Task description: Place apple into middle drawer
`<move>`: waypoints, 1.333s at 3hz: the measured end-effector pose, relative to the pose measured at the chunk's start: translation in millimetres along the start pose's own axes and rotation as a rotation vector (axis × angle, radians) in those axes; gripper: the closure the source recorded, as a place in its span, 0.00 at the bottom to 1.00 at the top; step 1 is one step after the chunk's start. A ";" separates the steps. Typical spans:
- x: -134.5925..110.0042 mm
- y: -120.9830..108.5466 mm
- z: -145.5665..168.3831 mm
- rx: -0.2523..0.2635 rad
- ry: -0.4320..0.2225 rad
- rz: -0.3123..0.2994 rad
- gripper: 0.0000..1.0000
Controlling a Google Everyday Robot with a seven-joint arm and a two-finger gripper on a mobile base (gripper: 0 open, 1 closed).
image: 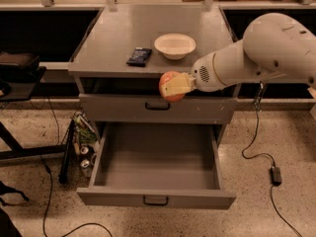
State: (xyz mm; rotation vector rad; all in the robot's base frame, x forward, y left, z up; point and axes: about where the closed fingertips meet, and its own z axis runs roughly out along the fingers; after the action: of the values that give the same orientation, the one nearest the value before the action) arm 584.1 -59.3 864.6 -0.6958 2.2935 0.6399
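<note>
The middle drawer [197, 199] stands pulled fully out, its shallow grey tray bare. Directly above its back part, the pincer [174, 85] is clenched around the apple [166, 80], its cream fingers [177, 84] lying across the fruit's right side. The apple hangs in the air in front of the closed drawer front [113, 107] that sits just above the middle drawer. Higher up and farther back from the middle drawer, the worktop [123, 28] carries 1 white bowl [175, 45] and 1 dark blue packet [139, 56].
</note>
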 end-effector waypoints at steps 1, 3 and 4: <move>0.0 0.0 0.1 0.000 0.000 0.000 1.00; 40.9 15.8 87.4 -0.089 0.096 0.066 1.00; 95.5 41.7 152.6 -0.145 0.188 0.139 1.00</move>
State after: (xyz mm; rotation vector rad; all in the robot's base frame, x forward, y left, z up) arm 563.1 33.8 706.4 -0.6932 2.5038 0.8444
